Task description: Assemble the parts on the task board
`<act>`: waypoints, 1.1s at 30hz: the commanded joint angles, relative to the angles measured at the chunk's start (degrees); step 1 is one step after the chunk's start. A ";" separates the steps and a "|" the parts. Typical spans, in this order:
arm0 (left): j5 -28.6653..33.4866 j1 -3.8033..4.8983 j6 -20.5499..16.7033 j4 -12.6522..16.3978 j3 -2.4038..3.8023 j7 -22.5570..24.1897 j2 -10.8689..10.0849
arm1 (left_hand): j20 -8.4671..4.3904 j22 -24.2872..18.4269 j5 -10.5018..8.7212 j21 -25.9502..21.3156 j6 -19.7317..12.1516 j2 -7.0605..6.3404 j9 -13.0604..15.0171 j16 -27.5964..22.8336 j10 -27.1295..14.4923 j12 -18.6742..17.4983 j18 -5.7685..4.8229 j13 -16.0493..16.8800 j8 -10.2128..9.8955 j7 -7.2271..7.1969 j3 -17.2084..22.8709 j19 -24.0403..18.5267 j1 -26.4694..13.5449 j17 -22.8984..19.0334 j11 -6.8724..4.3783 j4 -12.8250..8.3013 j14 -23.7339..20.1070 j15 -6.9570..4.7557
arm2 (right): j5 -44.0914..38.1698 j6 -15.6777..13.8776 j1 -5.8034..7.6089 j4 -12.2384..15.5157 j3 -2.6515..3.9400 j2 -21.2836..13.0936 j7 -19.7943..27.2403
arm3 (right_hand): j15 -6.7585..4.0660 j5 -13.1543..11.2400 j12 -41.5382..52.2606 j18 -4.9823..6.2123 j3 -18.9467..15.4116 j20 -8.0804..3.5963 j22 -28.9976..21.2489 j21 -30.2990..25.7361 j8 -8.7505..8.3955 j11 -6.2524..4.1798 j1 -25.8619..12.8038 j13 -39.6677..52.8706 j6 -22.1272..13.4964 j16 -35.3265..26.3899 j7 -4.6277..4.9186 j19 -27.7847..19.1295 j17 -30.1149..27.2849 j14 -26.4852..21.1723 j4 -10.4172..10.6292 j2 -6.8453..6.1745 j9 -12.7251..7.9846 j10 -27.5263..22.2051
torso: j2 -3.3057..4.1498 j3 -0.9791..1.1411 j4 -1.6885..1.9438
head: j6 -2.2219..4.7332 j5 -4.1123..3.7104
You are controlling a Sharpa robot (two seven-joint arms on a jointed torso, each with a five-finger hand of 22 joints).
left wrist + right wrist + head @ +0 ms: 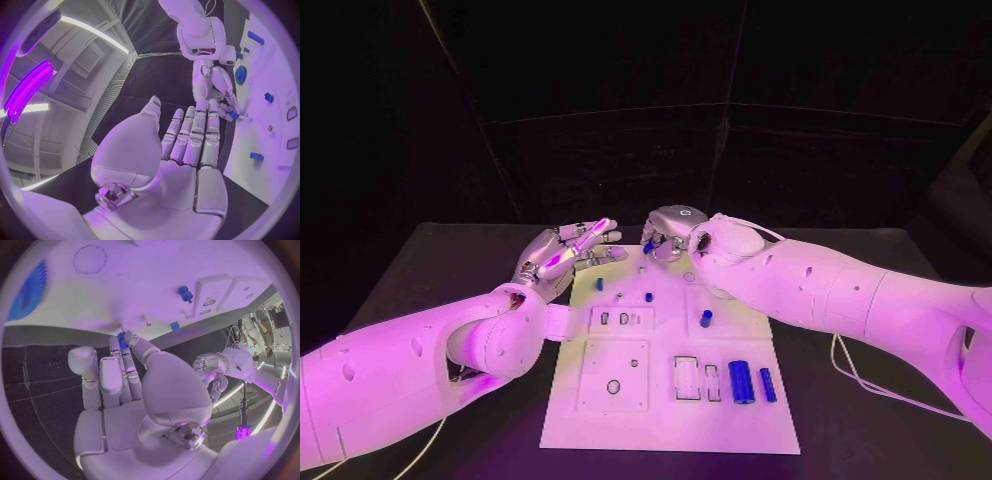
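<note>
Violet-magenta light over everything; dark surround beyond the black matte table (877,400). Flat white rectangular task board (661,400) brightest, mildly glaring, its small markings soft. Glossy white-shelled arms carry pink sheen. Wrist views bend straight edges at the rim; long glowing ceiling light strips (28,90) overexposed.
</note>
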 commanded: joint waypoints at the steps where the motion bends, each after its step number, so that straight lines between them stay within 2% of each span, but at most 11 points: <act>1: -0.05 0.11 0.56 0.09 0.06 0.19 0.01 | -0.09 -0.05 -0.16 -0.06 0.51 0.10 -0.08 -0.36 0.19 -0.34 0.32 -0.08 -0.23 1.74 0.03 0.29 0.47 0.09 0.01 -0.36 0.19 0.10 | 0.03 2.55 -0.06 -0.15 -0.09 0.14 -0.12 | -0.12 -0.21 -0.35 -0.54 0.14 -0.05 -0.06 0.27 0.24 0.14 0.11 0.02 -0.06 0.33 0.26 -0.48 -0.05 1.30 0.19 -0.49 -0.02 -0.20 | 0.04 0.01 -0.06 | -0.06 0.08; 14: -0.05 0.13 0.62 0.00 0.06 0.12 0.06 | -0.08 -0.06 -0.16 -0.07 0.51 0.11 -0.08 -0.39 0.19 -0.35 0.33 -0.09 -0.25 1.75 0.02 0.29 0.49 0.09 0.01 -0.38 0.19 0.11 | -0.21 3.11 -0.07 -0.54 -0.09 0.84 -0.61 | 0.07 -0.41 -0.90 -0.49 0.34 0.11 -0.35 0.17 -0.28 0.39 -0.32 0.00 -0.64 0.11 0.49 -0.85 -0.65 1.12 0.75 -1.07 -0.15 -0.82 | 0.08 0.03 0.05 | -0.07 -0.09; 19: -0.05 0.13 0.62 -0.10 0.06 0.11 0.05 | -0.08 -0.06 -0.16 -0.07 0.51 0.11 -0.08 -0.39 0.19 -0.35 0.33 -0.09 -0.25 1.75 0.02 0.29 0.49 0.09 0.01 -0.38 0.19 0.11 | -0.37 3.04 -0.07 -0.30 -0.09 0.69 -0.75 | 0.08 -0.41 -0.91 -0.48 0.35 0.12 -0.35 0.17 -0.29 0.39 -0.32 0.00 -0.65 0.11 0.49 -0.86 -0.65 1.12 0.76 -1.08 -0.15 -0.83 | 0.10 0.04 -0.07 | -0.11 0.00; 22: -0.05 0.13 0.61 -0.20 0.06 0.11 0.02 | -0.08 -0.06 -0.16 -0.07 0.51 0.11 -0.08 -0.39 0.19 -0.35 0.33 -0.09 -0.25 1.75 0.02 0.29 0.49 0.09 0.01 -0.38 0.19 0.11 | -0.45 2.71 -0.07 -0.19 -0.09 0.52 -0.84 | 0.08 -0.41 -0.91 -0.48 0.35 0.12 -0.35 0.17 -0.29 0.39 -0.32 0.00 -0.65 0.11 0.49 -0.86 -0.65 1.12 0.76 -1.08 -0.15 -0.83 | 0.10 0.04 -0.13 | -0.10 -0.03; 33: -0.05 0.13 0.62 -0.39 0.06 0.07 0.02 | -0.08 -0.11 -0.16 -0.13 0.53 0.16 -0.08 -0.48 0.20 -0.39 0.33 -0.08 -0.28 1.75 0.00 0.29 0.55 0.10 0.01 -0.45 0.18 0.12 | -0.72 0.62 -0.07 0.47 -0.10 0.10 -0.97 | 0.22 -0.15 -1.37 -0.39 0.57 0.24 -0.84 -0.07 -0.49 0.57 -0.38 -0.08 -0.84 -0.33 0.58 -1.24 -1.55 0.89 0.96 -1.52 -0.19 -1.45 | 0.16 0.08 0.03 | -0.05 -0.09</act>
